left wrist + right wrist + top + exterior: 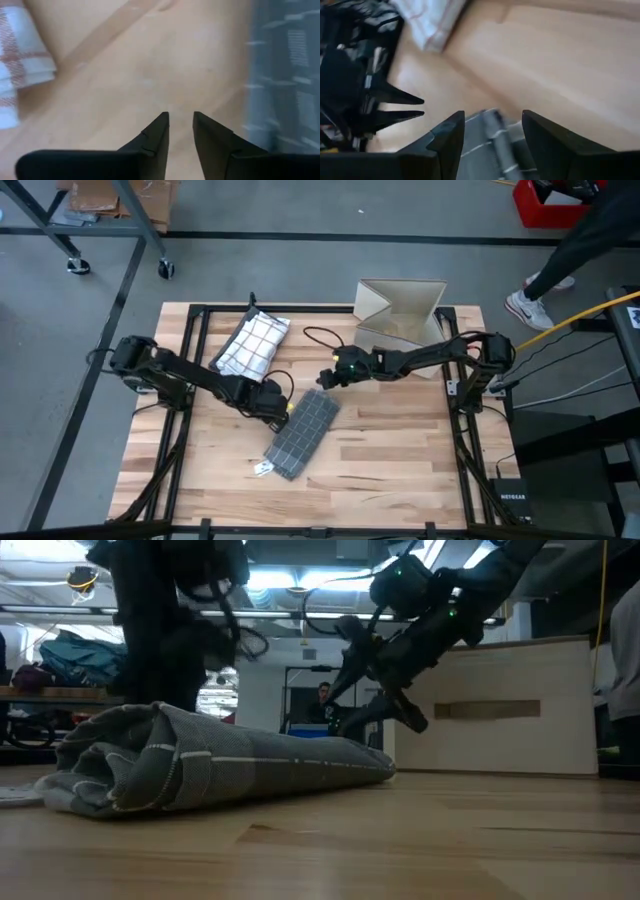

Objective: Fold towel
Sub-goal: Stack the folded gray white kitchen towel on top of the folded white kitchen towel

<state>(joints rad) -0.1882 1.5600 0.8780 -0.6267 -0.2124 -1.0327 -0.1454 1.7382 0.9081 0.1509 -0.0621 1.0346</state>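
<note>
A grey towel (pixel 303 434) with pale grid lines lies folded into a long narrow packet on the wooden table (pixel 400 450), slanting from near left to far right; in the low view the grey towel (pixel 220 768) rests flat. My left gripper (pixel 283 412) hovers just left of its middle, fingers a little apart over bare wood in the left wrist view (pixel 181 120). My right gripper (pixel 322 380) hangs above the towel's far end with its fingers partly apart (pixel 492 125) and nothing between them.
A white checked towel (pixel 252 342) lies folded at the far left of the table. An open cardboard box (pixel 400 315) stands at the far edge. A small white tag (pixel 262 468) lies by the grey towel's near end. A person's legs (pixel 560 260) show beyond the far right corner.
</note>
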